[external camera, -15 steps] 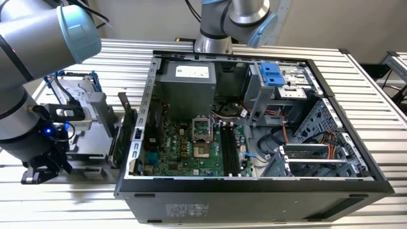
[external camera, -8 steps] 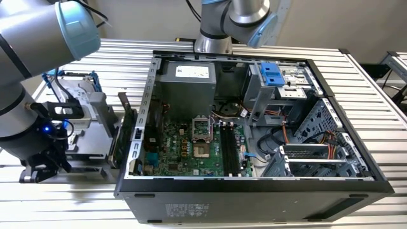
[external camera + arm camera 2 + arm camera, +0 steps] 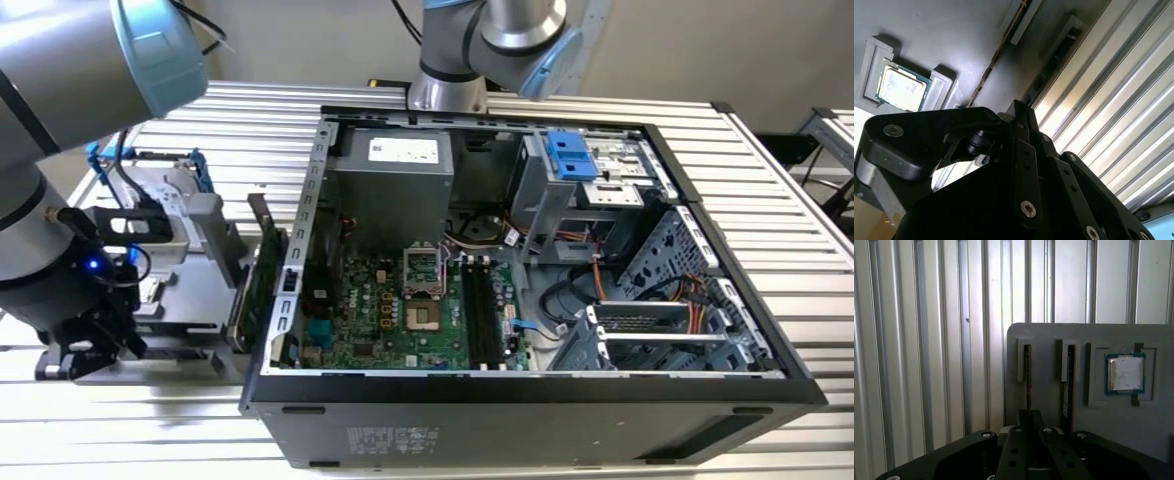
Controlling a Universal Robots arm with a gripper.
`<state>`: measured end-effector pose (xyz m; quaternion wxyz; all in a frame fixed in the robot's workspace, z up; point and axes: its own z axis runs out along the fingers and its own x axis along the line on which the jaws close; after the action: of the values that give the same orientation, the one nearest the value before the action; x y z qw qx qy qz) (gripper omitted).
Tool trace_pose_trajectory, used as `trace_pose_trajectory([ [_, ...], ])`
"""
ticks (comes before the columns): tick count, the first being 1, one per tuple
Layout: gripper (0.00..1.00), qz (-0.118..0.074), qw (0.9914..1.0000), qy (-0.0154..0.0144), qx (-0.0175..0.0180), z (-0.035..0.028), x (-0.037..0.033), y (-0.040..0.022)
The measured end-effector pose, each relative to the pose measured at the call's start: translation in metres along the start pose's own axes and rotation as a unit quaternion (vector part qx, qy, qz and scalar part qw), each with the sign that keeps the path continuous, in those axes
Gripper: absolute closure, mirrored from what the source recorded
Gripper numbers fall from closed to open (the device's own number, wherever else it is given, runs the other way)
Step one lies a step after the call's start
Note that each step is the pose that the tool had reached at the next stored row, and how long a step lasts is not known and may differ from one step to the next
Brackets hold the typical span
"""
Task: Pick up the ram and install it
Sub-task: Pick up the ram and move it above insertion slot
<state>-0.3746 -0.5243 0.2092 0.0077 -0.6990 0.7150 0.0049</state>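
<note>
At the left edge of the exterior view, the grey robot arm [image 3: 54, 200] reaches down beside a flat grey holder block [image 3: 180, 290] that rests on the ribbed silver metal bench [image 3: 787, 220]. To its right, filling the middle of the frame, lies the open black computer case [image 3: 534, 390]. Inside it are the green motherboard [image 3: 387, 310] and its long black slots [image 3: 478, 310]. In the first wrist view, the black claw [image 3: 1029, 415] is in line with the ram [image 3: 1027, 375]. The ram is a long, thin, dark stick standing on edge in the holder block's narrow groove farthest from the processor chip [image 3: 1125, 374], a square silver plate with a green rim lying in its own recess. A second similar stick [image 3: 1069, 385] stands in the groove between the ram and the chip. I cannot tell whether the closed claw is empty or clamped on the ram.
</note>
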Motion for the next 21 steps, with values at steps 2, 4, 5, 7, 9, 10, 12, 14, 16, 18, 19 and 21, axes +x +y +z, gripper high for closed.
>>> trace_pose_trajectory([
  [2, 1.0, 0.0, 1.0, 0.0001, 0.0, -0.0026, 0.0, 0.0],
  [4, 1.0, 0.0, 1.0, 0.0001, 0.0, -0.0056, -0.0001, 0.0],
  [5, 1.0, 0.0, 1.0, 0.0, 0.0, -0.0072, -0.0001, 0.0],
  [7, 1.0, 0.0, 1.0, 0.0, 0.0, -0.0107, -0.0002, -0.0001],
  [9, 1.0, 0.0, 1.0, 0.0, 0.0, -0.0145, -0.0002, -0.0001],
  [10, 1.0, 0.0, 1.0, 0.0, 0.0, -0.0166, -0.0003, -0.0001],
  [12, 1.0, 0.0, 1.0, 0.0, 0.0, -0.0207, -0.0003, -0.0001],
  [14, 1.0, 0.0, 1.0, 0.0, 0.0, -0.0248, -0.0004, -0.0001],
  [16, 1.0, 0.0, 1.0, 0.0, 0.0, -0.029, -0.0005, -0.0001],
  [18, 1.0, 0.0, 1.0, 0.0, 0.0, -0.0334, -0.0006, -0.0001],
  [19, 1.0, 0.0, 1.0, 0.0, 0.0, -0.0356, -0.0006, -0.0002],
  [21, 1.0, 0.0, 1.0, 0.0, 0.0, -0.0398, -0.0007, -0.0002],
])
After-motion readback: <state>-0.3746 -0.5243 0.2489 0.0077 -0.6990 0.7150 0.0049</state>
